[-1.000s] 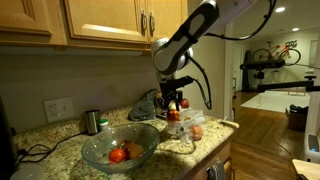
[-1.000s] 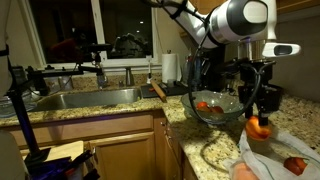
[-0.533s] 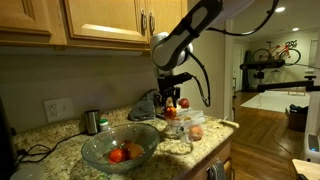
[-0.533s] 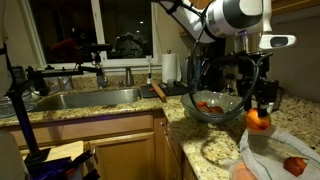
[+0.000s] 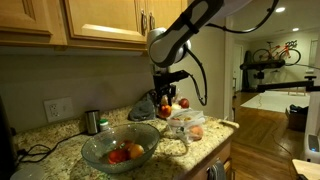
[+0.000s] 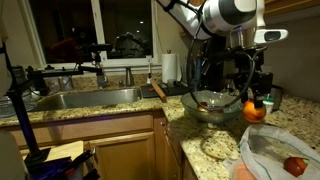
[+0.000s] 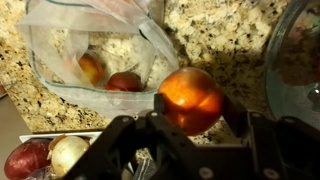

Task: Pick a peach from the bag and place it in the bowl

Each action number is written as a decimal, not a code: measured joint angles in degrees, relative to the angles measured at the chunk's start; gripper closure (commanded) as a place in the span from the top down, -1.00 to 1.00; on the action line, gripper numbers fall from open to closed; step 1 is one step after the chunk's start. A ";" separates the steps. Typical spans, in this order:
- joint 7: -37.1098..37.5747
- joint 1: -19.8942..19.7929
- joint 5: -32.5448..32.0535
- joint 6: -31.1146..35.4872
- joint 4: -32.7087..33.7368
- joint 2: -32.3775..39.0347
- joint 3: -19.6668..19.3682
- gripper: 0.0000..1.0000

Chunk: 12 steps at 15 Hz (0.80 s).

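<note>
My gripper [image 7: 190,112] is shut on a round reddish-orange peach [image 7: 190,97], its fingers pressing both sides. In both exterior views the peach [image 5: 166,104] [image 6: 254,111] hangs in the air above the granite counter, beside the large clear glass bowl [image 5: 95,155] [image 6: 205,113], which holds several fruits. The bowl's rim [image 7: 285,60] shows at the right of the wrist view. Below and in front of the gripper lies the thin wrinkly bag [image 7: 60,45] [image 6: 270,150], open, with two more peaches [image 7: 124,81] inside.
A steel cup [image 5: 92,121] stands by the wall behind the bowl. A tray with a dark red onion [image 7: 25,158] lies next to the bag. A sink [image 6: 85,98] and a paper towel roll [image 6: 170,68] sit further along the counter. Wooden cabinets [image 5: 100,20] hang overhead.
The gripper has risen from the bag with the peach in it and drifted a little towards the bowl. Its jaws have not changed.
</note>
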 measured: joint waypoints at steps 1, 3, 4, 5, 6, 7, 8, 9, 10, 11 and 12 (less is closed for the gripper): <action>-0.02 0.00 0.05 0.09 0.21 -0.01 0.36 -0.29; -0.17 0.00 0.31 0.34 0.52 -0.03 1.05 -0.29; -0.35 0.00 0.55 0.41 0.64 -0.06 1.37 -0.29; -0.65 0.00 0.94 0.45 0.78 -0.07 1.65 -0.29; -1.03 -0.01 1.60 0.46 0.98 -0.07 1.93 -0.29; -1.41 -0.01 2.31 0.46 1.17 -0.07 2.18 -0.29; -1.96 -0.02 3.00 0.46 1.35 -0.07 2.39 -0.29; -2.65 -0.03 3.79 0.46 1.54 -0.07 2.55 -0.29; -3.45 -0.06 4.69 0.46 1.77 -0.07 2.69 -0.29; -4.39 -0.12 5.63 0.46 2.00 -0.07 2.85 -0.29; -5.35 -0.18 6.63 0.46 2.22 -0.07 2.97 -0.29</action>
